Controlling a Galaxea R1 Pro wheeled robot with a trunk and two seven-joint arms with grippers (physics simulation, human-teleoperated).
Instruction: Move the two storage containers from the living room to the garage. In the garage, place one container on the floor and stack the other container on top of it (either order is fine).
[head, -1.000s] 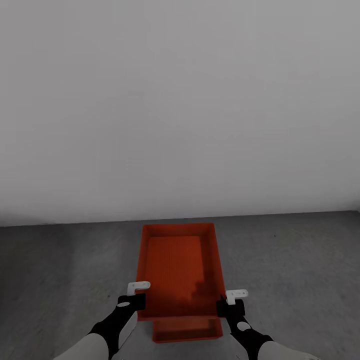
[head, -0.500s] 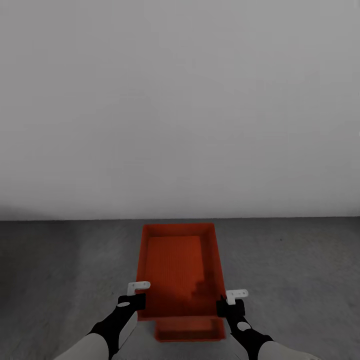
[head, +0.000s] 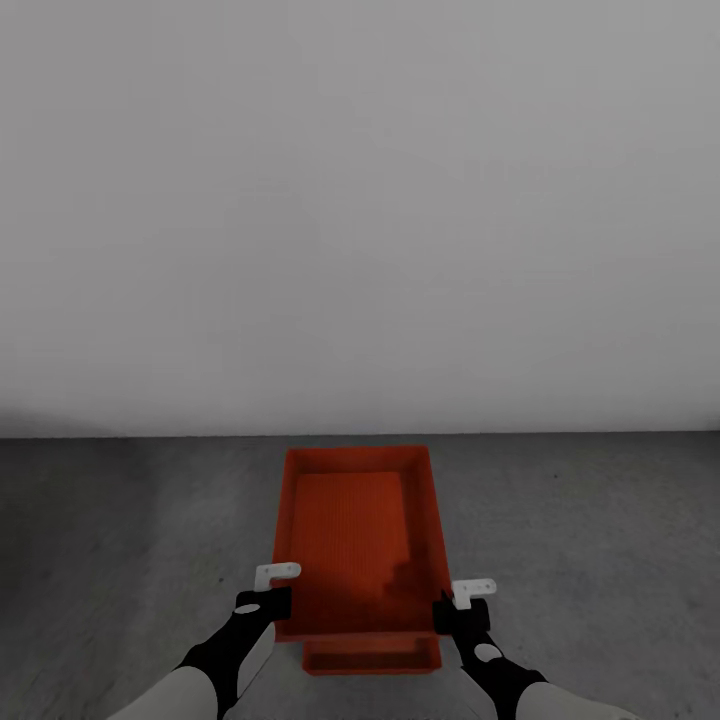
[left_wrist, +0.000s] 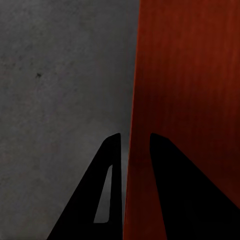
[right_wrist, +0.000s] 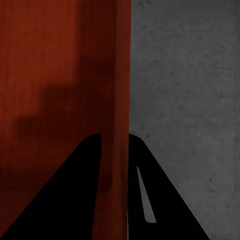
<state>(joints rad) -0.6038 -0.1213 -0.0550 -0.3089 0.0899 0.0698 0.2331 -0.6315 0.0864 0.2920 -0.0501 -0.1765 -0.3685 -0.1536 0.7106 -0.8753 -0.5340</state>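
One orange-red storage container (head: 350, 530) hangs level above the dark concrete floor (head: 600, 520) of the garage, held from both sides. My left gripper (head: 266, 602) is shut on its left wall, and my right gripper (head: 458, 610) is shut on its right wall. In the left wrist view the fingers straddle the thin wall of the container (left_wrist: 190, 75), with my left gripper (left_wrist: 132, 137) pinching it. The right wrist view shows the same pinch by my right gripper (right_wrist: 114, 135) on the container (right_wrist: 55, 65). The other container (head: 372, 657) lies on the floor beneath, only its near end showing.
A plain pale grey wall (head: 360, 200) stands close ahead and meets the floor just past the held container. Bare concrete floor (left_wrist: 60, 75) spreads to the left, and more floor (right_wrist: 185, 75) to the right.
The whole view has swung level, so the wall's base line no longer slants. Less of the lower container's near end shows under the held one. Both grips are unchanged.
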